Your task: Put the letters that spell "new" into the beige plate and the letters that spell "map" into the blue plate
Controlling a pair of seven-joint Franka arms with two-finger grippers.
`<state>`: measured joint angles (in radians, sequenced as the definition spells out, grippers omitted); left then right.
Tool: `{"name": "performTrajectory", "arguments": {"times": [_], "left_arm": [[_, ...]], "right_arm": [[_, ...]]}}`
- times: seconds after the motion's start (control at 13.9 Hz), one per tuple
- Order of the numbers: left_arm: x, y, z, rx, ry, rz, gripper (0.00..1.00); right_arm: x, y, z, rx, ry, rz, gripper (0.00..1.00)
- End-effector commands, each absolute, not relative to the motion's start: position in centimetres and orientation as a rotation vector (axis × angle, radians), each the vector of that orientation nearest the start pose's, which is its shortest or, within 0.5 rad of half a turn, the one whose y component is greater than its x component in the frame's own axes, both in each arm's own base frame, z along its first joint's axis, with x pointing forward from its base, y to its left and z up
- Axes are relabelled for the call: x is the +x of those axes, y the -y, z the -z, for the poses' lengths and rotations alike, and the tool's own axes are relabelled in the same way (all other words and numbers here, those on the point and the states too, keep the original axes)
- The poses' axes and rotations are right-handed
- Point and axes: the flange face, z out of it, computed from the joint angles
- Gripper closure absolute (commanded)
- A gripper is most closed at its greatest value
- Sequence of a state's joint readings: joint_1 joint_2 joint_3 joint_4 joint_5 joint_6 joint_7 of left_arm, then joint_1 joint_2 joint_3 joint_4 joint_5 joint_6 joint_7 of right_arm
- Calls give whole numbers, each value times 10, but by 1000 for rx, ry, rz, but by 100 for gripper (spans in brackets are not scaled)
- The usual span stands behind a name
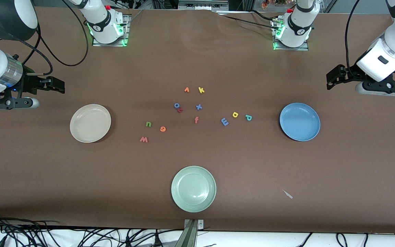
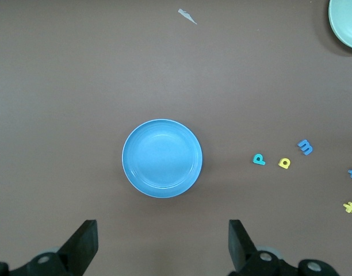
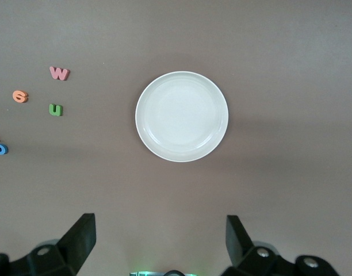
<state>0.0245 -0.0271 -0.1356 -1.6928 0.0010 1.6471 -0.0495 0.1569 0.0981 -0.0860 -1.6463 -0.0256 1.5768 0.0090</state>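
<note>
The beige plate (image 1: 90,122) (image 3: 182,116) lies empty toward the right arm's end. Beside it, nearer the middle, lie the green n (image 1: 148,124) (image 3: 56,109), orange e (image 1: 163,129) (image 3: 19,96) and salmon w (image 1: 144,139) (image 3: 59,73). The blue plate (image 1: 299,121) (image 2: 162,158) lies empty toward the left arm's end, with the blue m (image 1: 224,121) (image 2: 305,146), yellow a (image 1: 235,114) (image 2: 284,163) and teal p (image 1: 248,117) (image 2: 259,159) beside it. My right gripper (image 1: 60,86) (image 3: 160,236) hangs open over bare table by the beige plate. My left gripper (image 1: 331,80) (image 2: 163,241) hangs open by the blue plate.
A pale green plate (image 1: 193,188) sits near the front edge. Spare letters cluster mid-table: yellow k (image 1: 201,90), blue x (image 1: 199,107), blue o (image 1: 177,105), dark red r (image 1: 180,110), orange f (image 1: 196,119). A small white scrap (image 1: 287,194) lies near the front.
</note>
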Motion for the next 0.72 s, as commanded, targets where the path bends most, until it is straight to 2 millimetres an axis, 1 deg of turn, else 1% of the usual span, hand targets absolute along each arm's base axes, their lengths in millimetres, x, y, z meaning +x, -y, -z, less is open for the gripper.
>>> {"name": "performTrajectory", "arguments": {"times": [0.0, 0.36, 0.65], "left_arm": [[548, 66, -594, -3105, -105, -29, 0], [549, 66, -601, -3108, -108, -8, 0], [549, 66, -600, -3107, -107, -17, 0]], "right_arm": [[571, -40, -538, -3170, 98, -263, 0], [571, -39, -538, -3169, 98, -260, 0], [571, -39, -538, -3169, 98, -263, 0]]}}
